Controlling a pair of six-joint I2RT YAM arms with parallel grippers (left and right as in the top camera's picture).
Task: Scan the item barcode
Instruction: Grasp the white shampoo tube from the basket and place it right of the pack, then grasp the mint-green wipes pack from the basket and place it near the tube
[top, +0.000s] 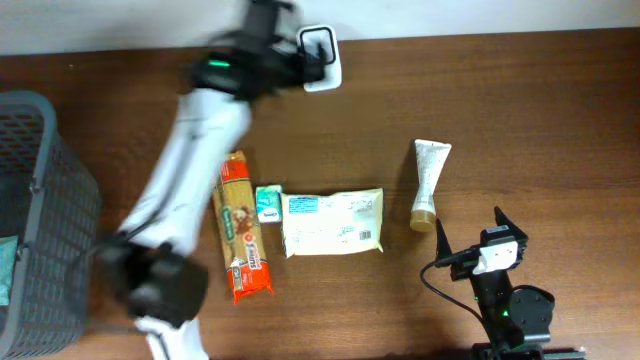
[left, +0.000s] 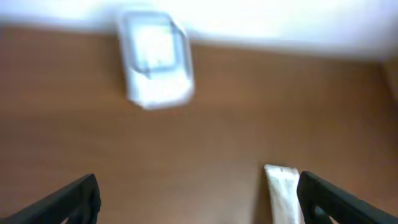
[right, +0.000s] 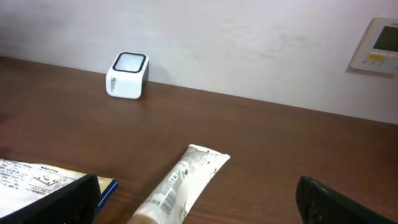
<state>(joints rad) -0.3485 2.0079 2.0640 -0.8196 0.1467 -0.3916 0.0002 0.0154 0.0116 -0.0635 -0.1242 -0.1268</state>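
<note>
With left gripper (left: 198, 177) wide apart and empty, hovering by the scanner (top: 322, 60); right gripper (right: 198, 179) likewise, near the tube (top: 430, 180). Seemingly yet to lift any item, judging through blur: tube, wipes pack (top: 332, 221), pasta pack (top: 245, 225) lying mid-table.

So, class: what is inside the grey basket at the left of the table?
Inside the grey basket, only a pale teal item shows at the picture's edge. The rest is cut off or too dark to tell.
</note>
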